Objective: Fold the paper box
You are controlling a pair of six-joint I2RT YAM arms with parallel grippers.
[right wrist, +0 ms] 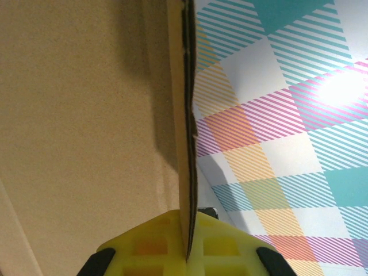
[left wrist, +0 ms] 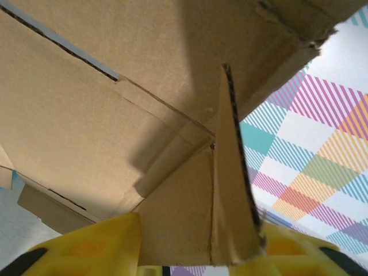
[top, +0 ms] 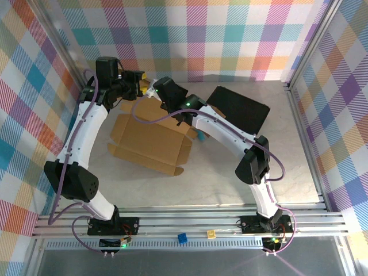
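While most of the paper box (top: pixel 150 141) lies flat and open on the counter (top: pixel 230 178), left of centre, both arms meet at its far edge. The left arm (top: pixel 86 126) curves up the left side and the right arm (top: pixel 224 129) reaches across from the right. The two sets of jaws sit close together above the far flaps of the brown sheet, near the checked back wall (top: pixel 218 34).

In the left wrist view, a thin cardboard flap (left wrist: pixel 230 190) stands on edge between the yellow fingers (left wrist: pixel 86 250). It joins at a crease to a broader panel (left wrist: pixel 103 103) that slants overhead. The left jaws are partly spread and the folded cardboard stands in the gap between them, but they do not pinch the box there.

In the right wrist view, the right jaws are pressed together on a single cardboard edge (right wrist: pixel 187 144), which runs straight up from between the yellow fingers (right wrist: pixel 221 244). A wide panel lies to its left and the checked wall to its right.

A black case (top: pixel 241 108) lies tilted on the counter to the right of the box, apart from it. A small teal thing (top: pixel 202 136) sits just beside the box's right edge, half under the right arm. A blue block (top: pixel 182 238) and a yellow block (top: pixel 211 233) rest on the metal rail (top: pixel 172 221) between the arm bases.
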